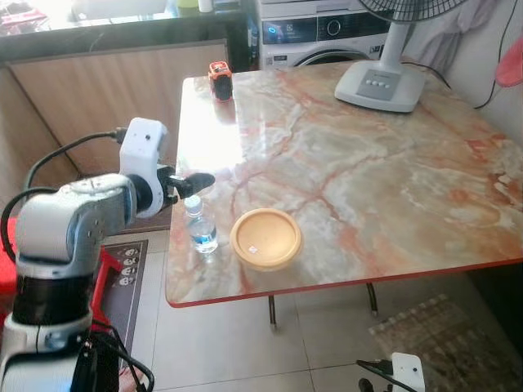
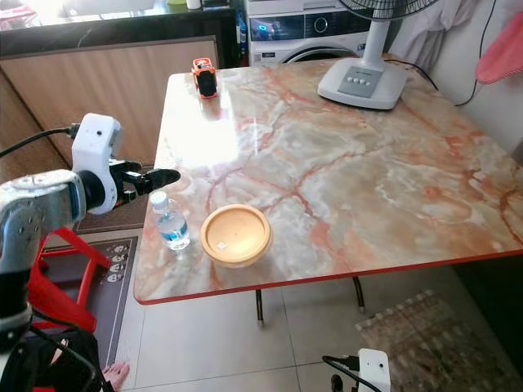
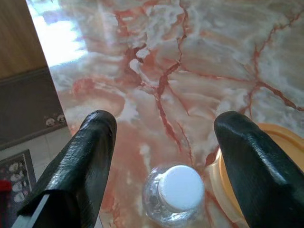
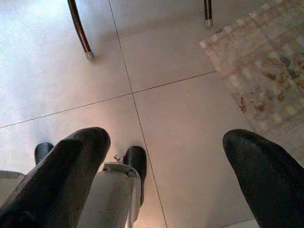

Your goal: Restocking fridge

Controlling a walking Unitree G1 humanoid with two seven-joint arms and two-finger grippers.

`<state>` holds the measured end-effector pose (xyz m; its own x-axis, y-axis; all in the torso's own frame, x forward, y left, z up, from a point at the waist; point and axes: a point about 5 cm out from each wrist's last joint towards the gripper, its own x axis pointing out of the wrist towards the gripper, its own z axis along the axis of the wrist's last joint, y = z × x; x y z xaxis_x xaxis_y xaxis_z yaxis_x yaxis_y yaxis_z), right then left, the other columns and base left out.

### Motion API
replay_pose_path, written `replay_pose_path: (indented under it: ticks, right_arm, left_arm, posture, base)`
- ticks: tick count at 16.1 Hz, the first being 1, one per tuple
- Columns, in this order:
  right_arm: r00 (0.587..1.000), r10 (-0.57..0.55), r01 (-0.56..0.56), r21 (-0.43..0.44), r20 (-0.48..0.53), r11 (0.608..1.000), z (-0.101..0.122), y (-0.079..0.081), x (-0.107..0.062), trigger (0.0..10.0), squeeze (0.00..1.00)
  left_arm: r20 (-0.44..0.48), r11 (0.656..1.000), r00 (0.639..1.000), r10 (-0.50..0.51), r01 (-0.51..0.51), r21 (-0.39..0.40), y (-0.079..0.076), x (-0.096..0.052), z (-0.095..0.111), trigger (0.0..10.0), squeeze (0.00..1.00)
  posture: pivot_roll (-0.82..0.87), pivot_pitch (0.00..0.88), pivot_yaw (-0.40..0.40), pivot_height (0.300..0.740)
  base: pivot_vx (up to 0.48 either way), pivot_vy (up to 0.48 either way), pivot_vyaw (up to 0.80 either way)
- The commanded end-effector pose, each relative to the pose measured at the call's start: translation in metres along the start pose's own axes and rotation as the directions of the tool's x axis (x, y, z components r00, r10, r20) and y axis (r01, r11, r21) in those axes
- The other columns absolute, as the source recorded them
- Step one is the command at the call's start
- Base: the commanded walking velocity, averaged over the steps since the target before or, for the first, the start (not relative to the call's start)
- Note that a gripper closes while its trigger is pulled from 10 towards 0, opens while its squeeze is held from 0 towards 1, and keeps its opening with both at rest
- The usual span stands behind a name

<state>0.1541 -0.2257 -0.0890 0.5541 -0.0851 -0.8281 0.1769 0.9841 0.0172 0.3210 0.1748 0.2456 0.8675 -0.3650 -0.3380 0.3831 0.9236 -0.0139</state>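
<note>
Left hand point(image 3: 161, 166) wide over small clear white-capped plastic water bottle point(image 1: 201, 230) on marble surface point(image 1: 368, 163): drop lower, grip body, miss tan bowl point(image 1: 265, 238).

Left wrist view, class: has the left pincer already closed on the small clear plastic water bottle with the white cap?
No. The left pincer is open, its fingers standing apart above the small clear plastic water bottle.
</note>
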Motion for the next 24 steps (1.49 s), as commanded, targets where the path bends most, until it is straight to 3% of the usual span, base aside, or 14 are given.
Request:
replay_pose_path:
  ticks: [1,4,6,11,17,18,19,21,22,23,24]
  right_arm:
    - [1.0,-0.001,0.001,-0.008,-0.014,1.0,-0.003,-0.001,-0.001,10.0,0.0]
    - [1.0,-0.003,0.003,-0.005,-0.014,1.0,-0.003,-0.001,-0.001,10.0,0.0]
    - [1.0,-0.004,0.004,-0.003,-0.015,1.0,-0.004,-0.001,-0.001,10.0,0.0]
    - [1.0,-0.006,0.006,-0.002,-0.013,1.0,-0.004,0.0,-0.001,10.0,0.0]
    - [1.0,-0.007,0.007,-0.005,-0.014,1.0,-0.004,-0.001,-0.001,10.0,0.0]
    - [1.0,-0.008,0.008,-0.005,-0.015,1.0,-0.004,-0.001,-0.001,10.0,0.0]
    - [1.0,-0.009,0.009,-0.006,-0.015,1.0,-0.004,-0.001,-0.001,10.0,0.0]
    - [1.0,-0.007,0.007,-0.005,-0.016,1.0,-0.004,-0.001,-0.001,10.0,0.0]
    - [1.0,-0.009,0.009,-0.012,-0.021,1.0,-0.004,-0.002,-0.001,10.0,0.0]
    - [1.0,-0.009,0.009,-0.013,-0.022,1.0,-0.004,-0.001,-0.001,10.0,0.0]
    - [1.0,-0.01,0.009,-0.015,-0.024,1.0,-0.005,-0.002,-0.001,10.0,0.0]
  left_arm:
    - [-0.003,1.0,1.0,-0.006,0.006,-0.023,0.005,0.0,0.002,10.0,0.0]
    - [-0.039,0.999,0.999,-0.034,0.033,-0.041,0.006,0.002,-0.002,10.0,0.0]
    - [-0.088,0.999,0.996,-0.029,0.031,0.023,0.011,0.002,-0.007,10.0,0.0]
    - [-0.187,0.98,0.975,-0.115,0.142,0.137,0.006,0.006,-0.014,10.0,0.0]
    - [-0.17,0.981,0.981,-0.097,0.123,0.151,0.014,0.011,-0.008,10.0,0.0]
    - [-0.171,0.98,0.98,-0.098,0.125,0.154,0.015,0.012,-0.008,2.7,0.0]
    - [-0.171,0.979,0.98,-0.101,0.128,0.158,0.016,0.013,-0.008,0.0,0.0]
    - [-0.17,0.979,0.98,-0.105,0.132,0.155,0.016,0.014,-0.009,0.0,0.0]
    - [-0.174,0.979,0.979,-0.11,0.137,0.151,0.016,0.015,-0.011,2.2,0.0]
    - [-0.175,0.979,0.978,-0.111,0.138,0.15,0.016,0.016,-0.012,6.7,0.0]
    - [-0.179,0.979,0.977,-0.115,0.142,0.145,0.016,0.016,-0.014,8.5,0.0]
  posture:
    - [0.02,0.041,0.038,0.74]
    - [0.02,0.041,0.043,0.74]
    - [0.02,0.039,0.044,0.74]
    - [0.02,0.033,0.053,0.74]
    - [0.02,0.034,0.05,0.74]
    - [0.02,0.034,0.05,0.74]
    - [0.02,0.034,0.05,0.74]
    - [0.02,0.035,0.049,0.74]
    - [0.02,0.036,0.049,0.74]
    - [0.02,0.036,0.05,0.74]
    - [0.02,0.037,0.05,0.74]
  base:
    - [0.0,0.0,0.0]
    - [0.0,0.0,0.0]
    - [0.0,0.0,0.0]
    - [0.0,0.0,0.0]
    - [0.0,0.0,0.0]
    - [0.0,0.0,0.0]
    - [0.0,0.0,0.0]
    - [0.0,0.0,0.0]
    - [0.0,0.0,0.0]
    - [0.0,0.0,0.0]
    - [0.0,0.0,0.0]
